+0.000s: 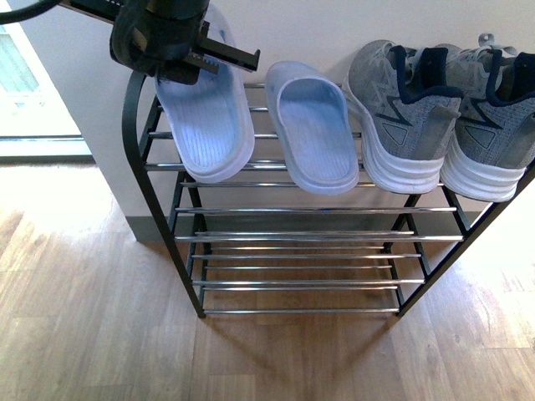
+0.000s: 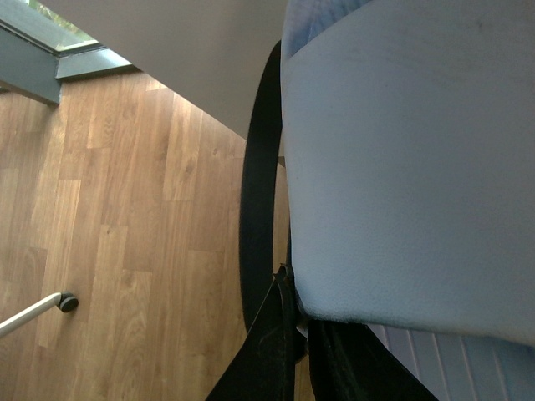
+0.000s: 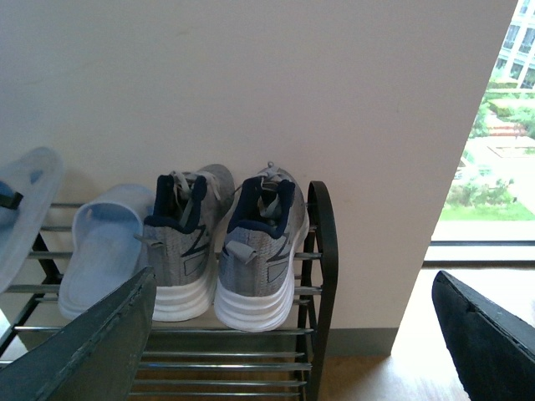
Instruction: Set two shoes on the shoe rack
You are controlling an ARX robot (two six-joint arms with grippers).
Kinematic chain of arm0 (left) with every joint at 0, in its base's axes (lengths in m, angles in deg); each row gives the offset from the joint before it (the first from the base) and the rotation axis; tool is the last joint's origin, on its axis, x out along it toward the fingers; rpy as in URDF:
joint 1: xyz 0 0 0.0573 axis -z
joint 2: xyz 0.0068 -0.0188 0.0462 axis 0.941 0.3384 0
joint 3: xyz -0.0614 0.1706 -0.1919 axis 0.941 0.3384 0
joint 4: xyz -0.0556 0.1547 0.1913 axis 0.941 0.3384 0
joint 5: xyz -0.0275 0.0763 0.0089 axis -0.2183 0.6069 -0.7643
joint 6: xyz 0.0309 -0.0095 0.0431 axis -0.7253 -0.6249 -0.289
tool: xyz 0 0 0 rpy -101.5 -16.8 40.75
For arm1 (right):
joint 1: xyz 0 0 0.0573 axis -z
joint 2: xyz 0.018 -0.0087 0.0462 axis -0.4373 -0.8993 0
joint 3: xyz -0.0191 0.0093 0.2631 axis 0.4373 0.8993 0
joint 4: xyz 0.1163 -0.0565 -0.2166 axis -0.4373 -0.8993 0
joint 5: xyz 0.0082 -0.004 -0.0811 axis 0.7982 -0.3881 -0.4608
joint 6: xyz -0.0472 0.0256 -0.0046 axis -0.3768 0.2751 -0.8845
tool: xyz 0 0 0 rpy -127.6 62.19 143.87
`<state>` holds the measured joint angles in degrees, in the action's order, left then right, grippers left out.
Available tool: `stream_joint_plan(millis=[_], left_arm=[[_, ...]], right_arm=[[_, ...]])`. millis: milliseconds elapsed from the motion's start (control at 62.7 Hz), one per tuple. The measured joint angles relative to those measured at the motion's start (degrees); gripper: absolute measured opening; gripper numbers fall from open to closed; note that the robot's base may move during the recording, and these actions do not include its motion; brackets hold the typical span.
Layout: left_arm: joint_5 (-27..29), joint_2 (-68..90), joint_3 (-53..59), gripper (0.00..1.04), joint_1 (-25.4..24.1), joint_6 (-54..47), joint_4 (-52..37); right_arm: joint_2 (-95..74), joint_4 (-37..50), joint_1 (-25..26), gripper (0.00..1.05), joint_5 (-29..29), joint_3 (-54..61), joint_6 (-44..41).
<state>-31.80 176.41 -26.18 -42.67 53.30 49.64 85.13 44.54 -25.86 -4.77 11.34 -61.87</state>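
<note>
Top shelf of the shoe rack (image 1: 318, 210) holds two grey sneakers (image 1: 401, 117) and two pale blue slide sandals (image 1: 313, 125). Left gripper (image 1: 180, 46) is clamped on the toe end of the second slide sandal (image 1: 209, 125), which lies at the shelf's left end. Right gripper (image 3: 292, 334) hangs back, spread and empty. Risk: the heel overhangs the front rod; a jerky release could tip it off.

front view above shoe rack (image 1: 292, 236), right wrist farther, level
</note>
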Motion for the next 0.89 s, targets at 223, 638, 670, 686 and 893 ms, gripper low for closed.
stream_joint_plan(millis=[223, 638, 670, 686, 893], left_arm=[[0.26, 4.57, -4.09, 0.14, -0.59, -2.47, 1.09], [-4.81, -1.57, -2.03, 0.83, 0.63, -0.87, -0.07], [-5.20, -3.28, -1.11, 0.89, 0.94, -0.15, -0.07], [-4.94, -4.55, -0.37, 0.92, 1.16, 0.17, -0.09], [3.21, -19.80, 14.21, 0.92, 1.42, 0.37, -10.16]], right_arm=[[0.00, -0.02, 0.00, 0.96, 0.00, 0.00, 0.00], [0.00, 0.00, 0.00, 0.96, 0.00, 0.02, 0.00], [0.00, 0.00, 0.00, 0.96, 0.00, 0.02, 0.00], [0.00, 0.00, 0.00, 0.96, 0.00, 0.02, 0.00], [0.00, 0.00, 0.00, 0.96, 0.00, 0.02, -0.02]])
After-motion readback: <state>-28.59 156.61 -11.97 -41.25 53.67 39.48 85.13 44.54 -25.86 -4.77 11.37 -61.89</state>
